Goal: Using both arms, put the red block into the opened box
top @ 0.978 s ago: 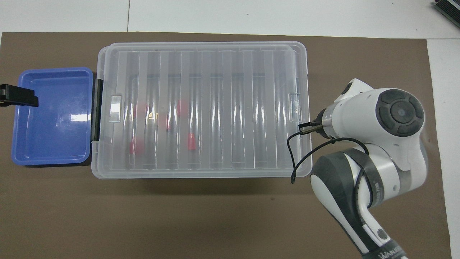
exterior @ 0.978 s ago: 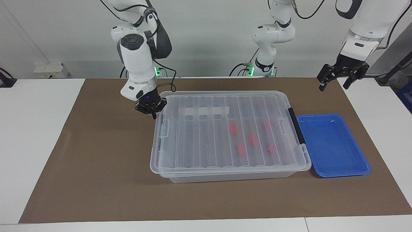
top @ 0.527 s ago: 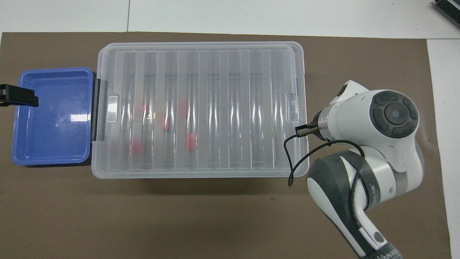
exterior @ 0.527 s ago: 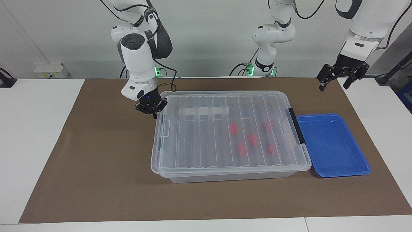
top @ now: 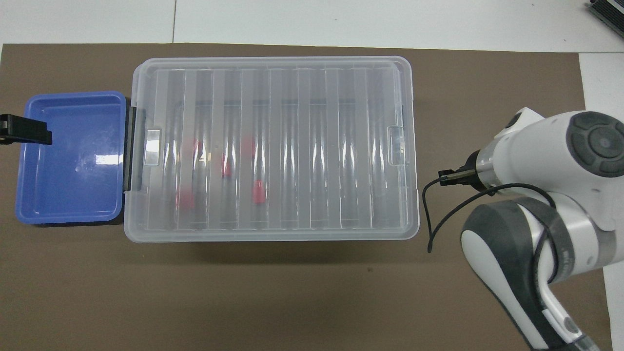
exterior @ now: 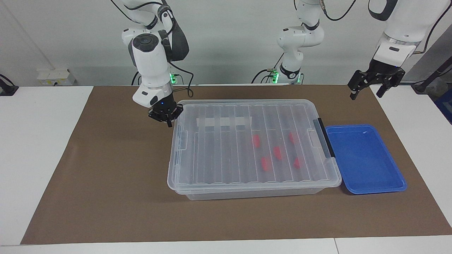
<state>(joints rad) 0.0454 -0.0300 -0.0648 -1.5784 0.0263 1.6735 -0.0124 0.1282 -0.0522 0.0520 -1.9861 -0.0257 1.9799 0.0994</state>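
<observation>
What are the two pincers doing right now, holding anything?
Left pincer: open, holding nothing, up in the air beside the blue tray.
Right pincer: closed, holding nothing, by the end of the box.

The ribbed lid point(exterior: 254, 141) blurs the red blocks point(exterior: 266, 163) inside; their exact count is unclear.

White table point(exterior: 42, 148) point(top: 341, 19), brown mat point(exterior: 106, 183) point(top: 273, 292) spread over most of it. On the mat: clear box point(exterior: 254, 192) point(top: 409, 146), lid on, red blocks point(exterior: 265, 163) point(top: 259, 191) visible inside through the lid, black handle bar at the end toward the left arm. Blue tray point(exterior: 365, 158) point(top: 68, 156) just beside that end, touching or nearly so, toward the left arm's end of the table.
</observation>
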